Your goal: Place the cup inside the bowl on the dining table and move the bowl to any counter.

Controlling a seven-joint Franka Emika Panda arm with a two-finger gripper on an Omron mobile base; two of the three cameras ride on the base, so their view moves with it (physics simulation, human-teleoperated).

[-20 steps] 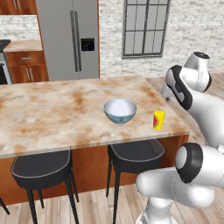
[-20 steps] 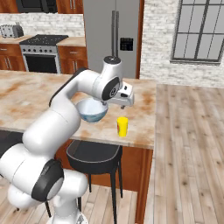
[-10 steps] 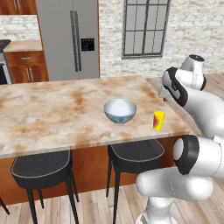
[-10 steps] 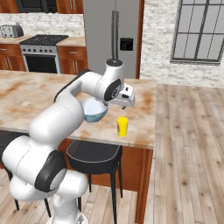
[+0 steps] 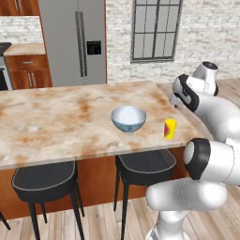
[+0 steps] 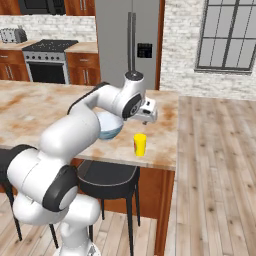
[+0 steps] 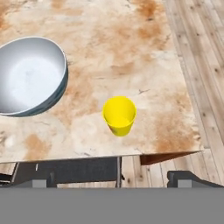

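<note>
The yellow cup (image 5: 170,129) (image 6: 140,144) stands upright near the right end of the dining table (image 5: 56,122). The pale blue-grey bowl (image 5: 129,118) (image 7: 30,74) sits a short way to its left, white inside and with nothing in it. My gripper (image 6: 146,118) hovers above the table's right end, behind and over the cup. In the hand view the cup (image 7: 119,114) lies ahead of the gripper (image 7: 116,179), roughly centred between the two dark tips. They stand wide apart, so the gripper is open and holds nothing.
Black stools (image 5: 44,180) (image 5: 145,164) are tucked under the table's near side. The table's right edge (image 7: 188,109) runs close to the cup, with wood floor (image 6: 220,165) beyond. A steel fridge (image 5: 77,42) and a stove (image 6: 47,62) stand at the back wall.
The arm has shifted its pose slightly, with the hand settling a little lower over the table's right end. Cup and bowl have not moved.
</note>
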